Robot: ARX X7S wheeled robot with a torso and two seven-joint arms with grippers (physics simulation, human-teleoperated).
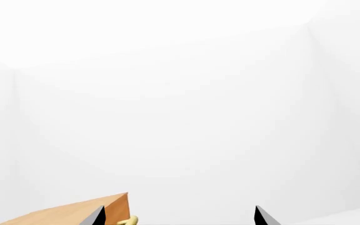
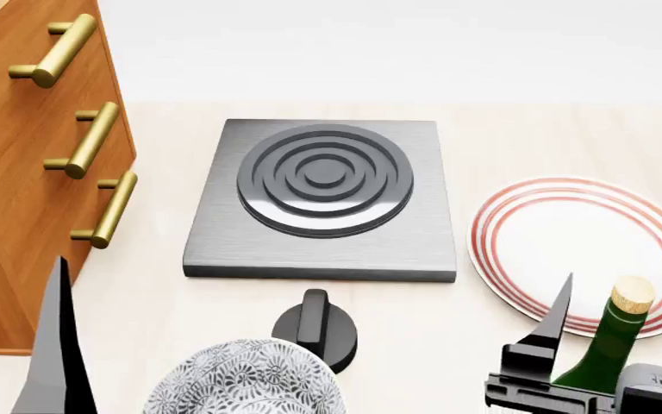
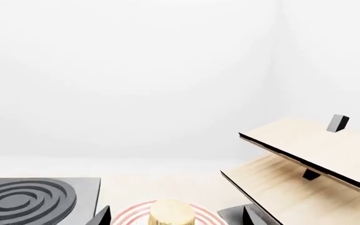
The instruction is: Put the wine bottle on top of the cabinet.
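Your right gripper [image 2: 590, 345] straddles the tall dark green glass wine bottle [image 2: 605, 349] beside the red-ringed plate [image 2: 538, 233]; whether its fingers grip, I cannot tell. Clamp firmly, lift straight, then cross toward the orange-brown wooden cabinet [image 2: 15, 172]. Left fingers are spread, empty.

On the tabletop [image 2: 538, 129], the cabinet [image 2: 15, 198] stands at the left with the hotplate [image 2: 325, 194] to its right. The plate [image 2: 578, 246] lies right of the hotplate. In front of the hotplate sits a knob [image 2: 315, 328], and the bowl [image 2: 245, 379] lies nearer still. The wine bottle [image 2: 609, 345] stands upright at the plate's near edge. A slanted rack [image 3: 305, 164] stands right of the plate.
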